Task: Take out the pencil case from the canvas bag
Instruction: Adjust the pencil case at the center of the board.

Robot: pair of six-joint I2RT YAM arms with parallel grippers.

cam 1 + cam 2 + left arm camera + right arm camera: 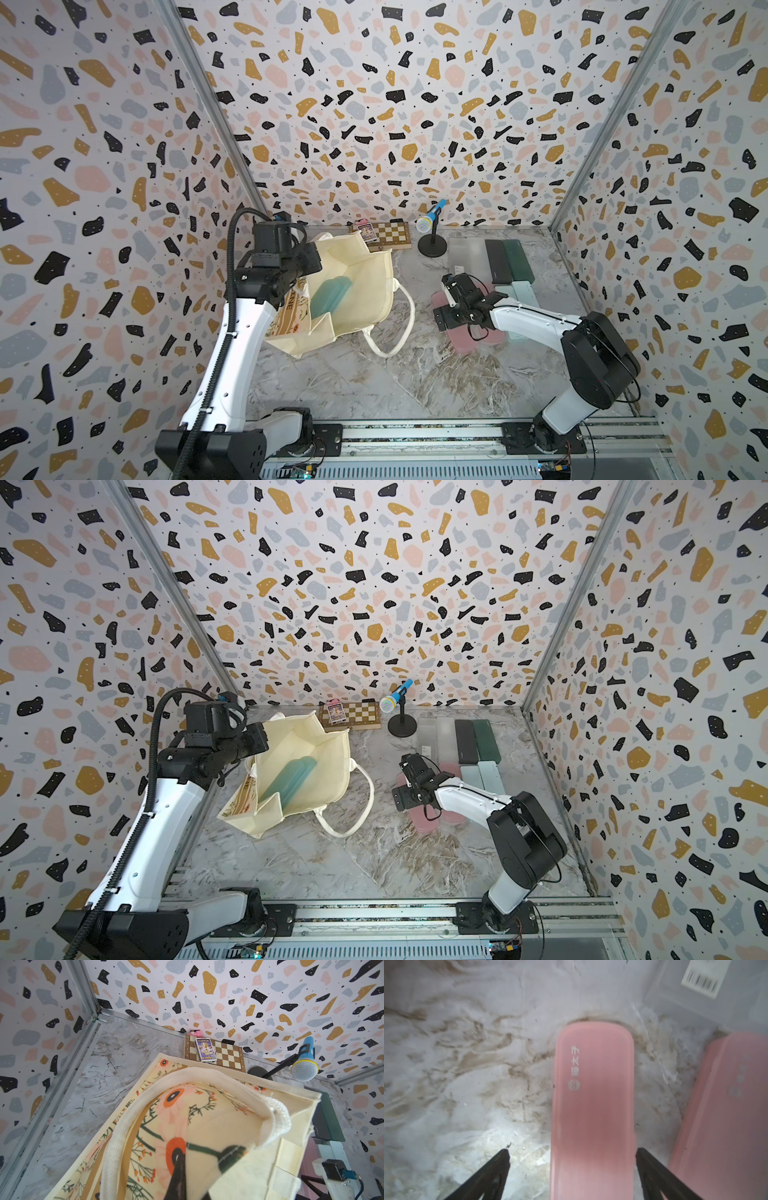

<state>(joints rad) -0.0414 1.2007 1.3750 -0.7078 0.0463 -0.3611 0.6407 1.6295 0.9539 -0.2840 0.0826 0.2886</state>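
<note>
Two arms share the table. Farthest left, the left gripper, jaws pressed together, pinches the printed wall of the bag near its rim, and the mouth stands agape. Inside the bag, against its cream wall, lies the teal case; the outline suggests one, possibly two side by side. It looks like a smooth, light plastic shell, likely stiff but slippery, and best taken across its narrow width near the upper end.

Behind the bag are one chessboard, one card box on it, and one microphone. Right of the bag, well apart, the right gripper stands spread astride one pink case, which lies loose between the jaws. A second pink case lies just beside it. Farther from the bag are two mint cases, one black case, one green case and apparently two clear boxes.
</note>
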